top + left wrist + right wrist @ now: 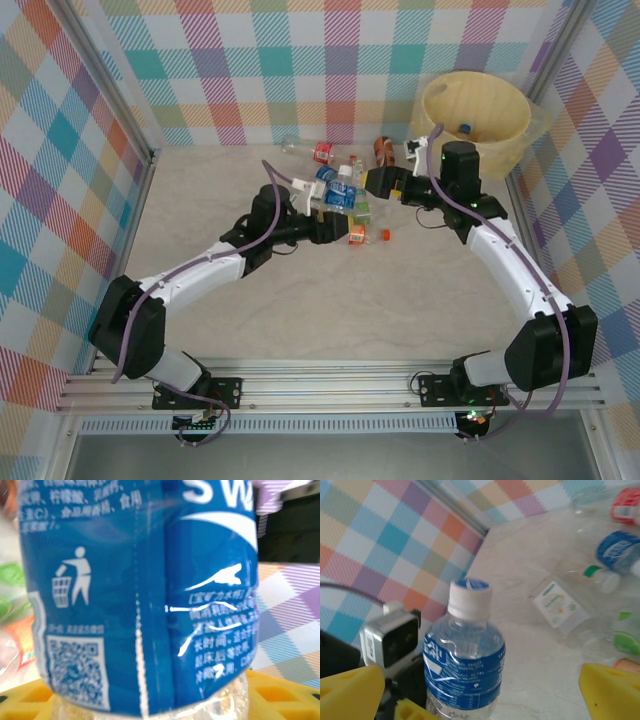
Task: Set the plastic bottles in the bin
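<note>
My left gripper (333,206) clenched round clear plastic bottle with blue label and white cap (341,193), upright at frame centre. My right gripper (381,183) spread wide just right of it, yellow fingers (350,692) flanking bottle, not touching. Other plastic bottles (322,152) scattered on bench (250,330) behind. Round pale-yellow bin (497,150) upper right.

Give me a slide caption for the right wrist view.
Upright blue-labelled bottle between the right gripper's open yellow fingers, other bottles lying on the table behind.
</note>
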You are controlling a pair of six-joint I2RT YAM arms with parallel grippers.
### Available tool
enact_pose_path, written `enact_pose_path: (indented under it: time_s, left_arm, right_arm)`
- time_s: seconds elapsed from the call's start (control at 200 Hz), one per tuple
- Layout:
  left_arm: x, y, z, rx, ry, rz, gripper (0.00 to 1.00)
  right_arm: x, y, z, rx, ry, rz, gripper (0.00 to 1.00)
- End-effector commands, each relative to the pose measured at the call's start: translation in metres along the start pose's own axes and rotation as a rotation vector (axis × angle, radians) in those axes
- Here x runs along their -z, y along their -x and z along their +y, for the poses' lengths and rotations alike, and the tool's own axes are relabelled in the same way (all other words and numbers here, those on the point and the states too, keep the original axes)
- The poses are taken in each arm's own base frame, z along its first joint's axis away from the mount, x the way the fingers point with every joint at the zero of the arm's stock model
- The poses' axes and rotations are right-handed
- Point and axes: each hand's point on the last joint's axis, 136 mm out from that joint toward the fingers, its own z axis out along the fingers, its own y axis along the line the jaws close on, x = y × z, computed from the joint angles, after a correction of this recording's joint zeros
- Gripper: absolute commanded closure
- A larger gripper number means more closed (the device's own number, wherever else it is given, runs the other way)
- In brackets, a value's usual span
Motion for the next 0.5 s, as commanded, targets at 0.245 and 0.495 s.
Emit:
enact_pose_path:
  time_s: [0.245, 0.495]
  left_arm:
    - [0.006, 0.033, -0.057, -0.077, -0.254, -0.050, 0.71]
    - [0.003, 0.037, -0.066, -0.065, -0.306, -0.049, 0.71]
  right_arm:
    - [-0.018, -0.009, 0.062, 0.079, 0.277, 0.108, 0.00]
    - [-0.027, -0.004, 0.066, 0.078, 0.290, 0.078, 0.00]
